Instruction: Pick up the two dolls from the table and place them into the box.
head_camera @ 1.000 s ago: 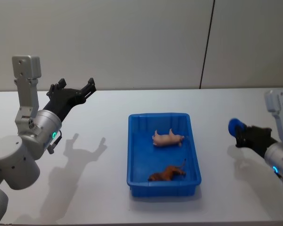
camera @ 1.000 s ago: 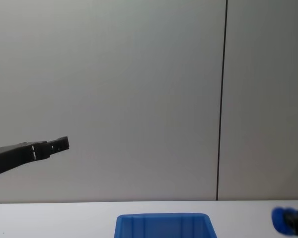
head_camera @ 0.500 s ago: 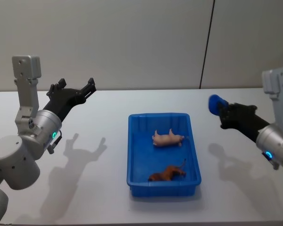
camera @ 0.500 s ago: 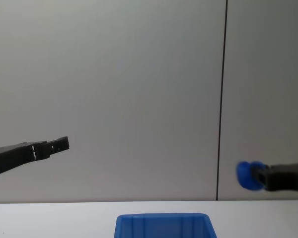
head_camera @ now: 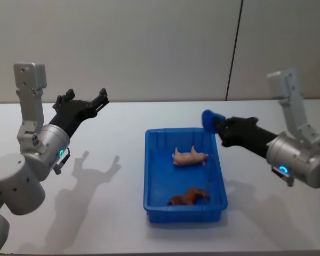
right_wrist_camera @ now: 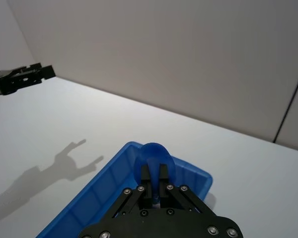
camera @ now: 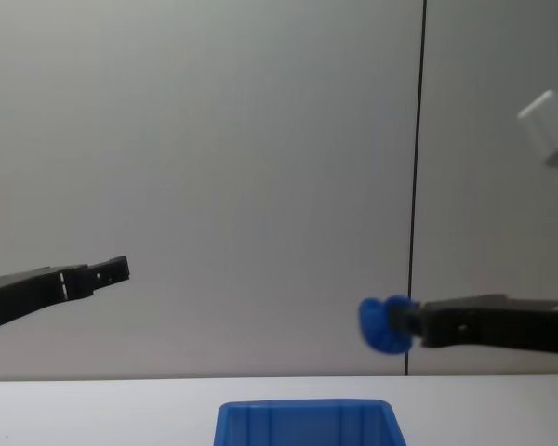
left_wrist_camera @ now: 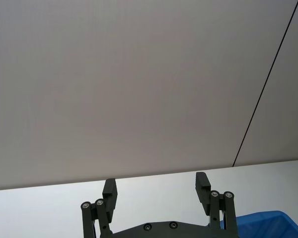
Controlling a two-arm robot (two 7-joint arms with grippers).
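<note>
1 right claw (head_camera: 209,120) above box (head_camera: 156,176)

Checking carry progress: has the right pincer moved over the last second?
Yes. The right pincer, shut on a blue toy, has risen and swung leftward to the blue bin's far right corner.

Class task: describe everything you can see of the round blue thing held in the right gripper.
The blue thing is small, rounded, smooth and slightly see-through, like soft plastic or rubber. The right gripper is shut on it, black fingers pinching its lower part. It is held in the air above the far right corner of the blue bin, touching nothing else. What it is cannot be told.
</note>
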